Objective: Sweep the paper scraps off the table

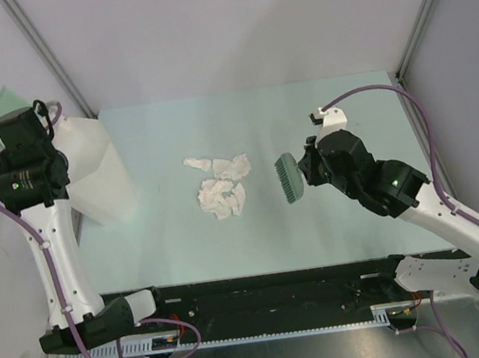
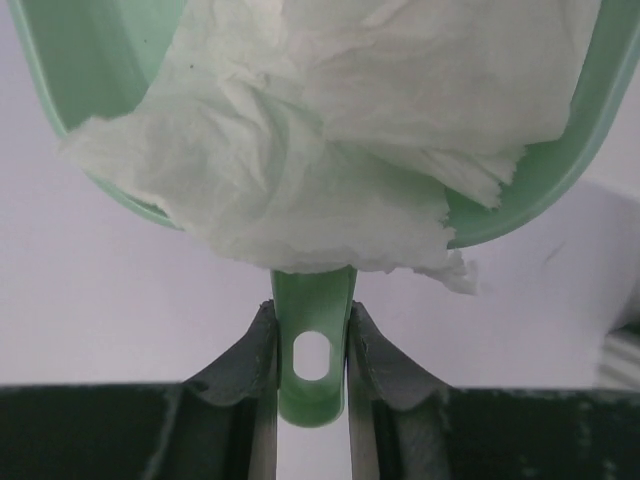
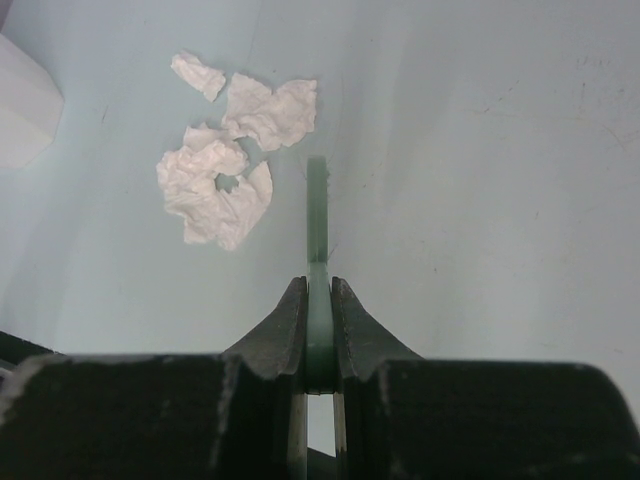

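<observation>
Roughly at the middle of the counter (image 1: 359, 216) in the overhead view lie the paper scraps (image 1: 219, 186), a loose cluster of crumpled white wads, several of them touching, with the brush (image 1: 289, 179) just to their right. The right jaws are closed tight on the brush's thin green handle, its bristle head toward the scraps. At the upper left, the left jaws are pinched on the handle of the green dustpan (image 2: 80, 60), held up near the white bin (image 1: 98, 175), with a big wad of tissue (image 2: 330, 150) spilling over its lip. The scraps look feather-light, soft and springy. They will probably skid or tumble rather than resist, and a fast stroke could scatter them. Pinching them seems unnecessary: the brush should meet the cluster low at its right edge and push it as one, bristles grazing the surface.
</observation>
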Tool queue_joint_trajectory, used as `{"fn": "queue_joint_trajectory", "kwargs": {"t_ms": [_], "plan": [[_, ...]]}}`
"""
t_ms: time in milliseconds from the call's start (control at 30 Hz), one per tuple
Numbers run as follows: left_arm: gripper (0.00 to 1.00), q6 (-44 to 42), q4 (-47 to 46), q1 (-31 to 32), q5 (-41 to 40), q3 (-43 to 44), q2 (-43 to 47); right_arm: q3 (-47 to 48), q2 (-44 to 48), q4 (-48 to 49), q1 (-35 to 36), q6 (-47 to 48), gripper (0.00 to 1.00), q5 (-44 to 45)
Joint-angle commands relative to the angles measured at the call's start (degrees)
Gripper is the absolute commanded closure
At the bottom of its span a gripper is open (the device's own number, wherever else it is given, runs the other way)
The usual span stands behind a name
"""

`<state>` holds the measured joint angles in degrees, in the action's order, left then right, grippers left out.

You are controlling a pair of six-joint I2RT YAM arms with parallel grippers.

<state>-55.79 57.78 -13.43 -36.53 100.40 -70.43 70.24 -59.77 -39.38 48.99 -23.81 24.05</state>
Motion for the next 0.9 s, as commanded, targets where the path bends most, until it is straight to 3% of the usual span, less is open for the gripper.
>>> {"fn": "queue_joint_trajectory", "kwargs": {"t_ms": [0,200,267,567,733,800,867], "plan": [[1.00,-23.9,-3.1,-0.5,-10.8,-3.4,4.7,-0.5,1.9,2.2,-0.2,1.0,1.00,-0.6],[1.00,-50.8,-10.7,-0.5,-14.9,-11.8,8.6,-0.8,2.2,3.7,-0.2,1.8,1.00,-1.5],[1.00,-59.8,-19.4,-0.4,-15.5,-13.3,8.6,-0.8,2.2,4.1,0.0,1.8,1.00,-2.0],[0.99,-79.1,-40.3,-0.4,-15.1,-19.9,7.8,-0.8,3.6,3.4,0.1,2.1,1.00,-1.6],[1.00,-81.2,-45.5,0.6,-14.4,-21.0,7.3,-0.9,4.7,2.8,0.1,2.3,1.00,-1.2],[1.00,-78.2,-45.9,1.1,-14.2,-17.6,5.5,-0.9,4.8,2.6,0.1,2.4,1.00,-0.8],[1.00,-69.9,-45.7,3.6,-12.5,-11.3,3.9,-0.9,4.1,3.9,0.1,2.4,1.00,-1.2]]}}
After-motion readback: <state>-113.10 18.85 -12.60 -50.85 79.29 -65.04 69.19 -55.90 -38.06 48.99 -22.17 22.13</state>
